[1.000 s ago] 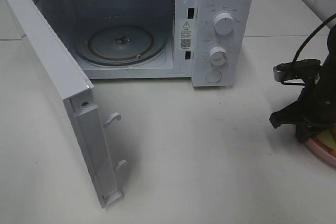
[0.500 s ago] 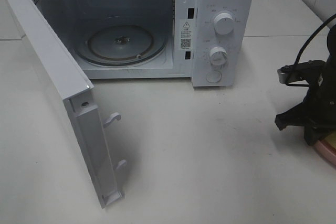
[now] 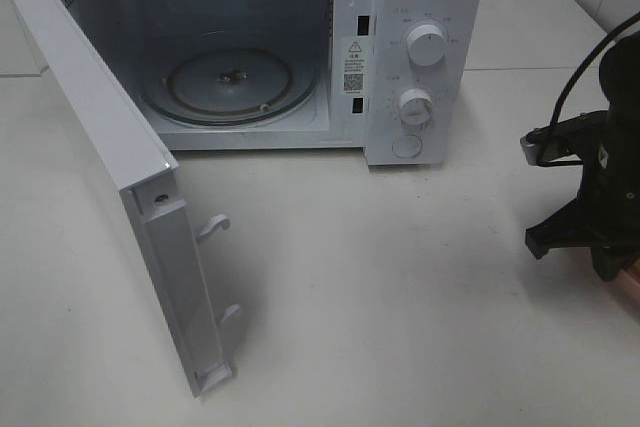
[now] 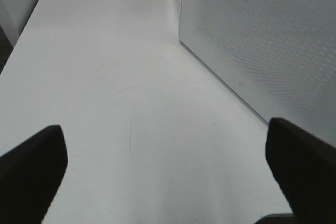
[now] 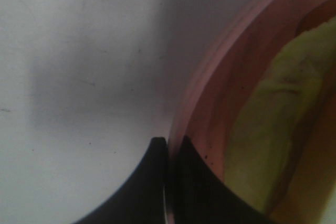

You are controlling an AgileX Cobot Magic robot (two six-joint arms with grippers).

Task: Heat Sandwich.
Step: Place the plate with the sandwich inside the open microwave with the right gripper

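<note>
Sandwich (image 5: 273,124) may slide off the pink plate (image 5: 210,90) if the right claw (image 5: 169,145), pinching its rim, tilts; left claw (image 4: 163,148) gapes empty.

your right gripper (image 5: 167,182) pinches its two dark fingers together on the rim of the pink plate (image 5: 210,77), with the white table (image 5: 79,77) beside it. the sandwich (image 5: 273,119) lies on the plate, blurred, pale green.

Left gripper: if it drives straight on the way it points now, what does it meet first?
Likely nothing but bare table: the open left gripper points out over it, and the microwave door stands to one side of that line. Depth is unclear.
</note>
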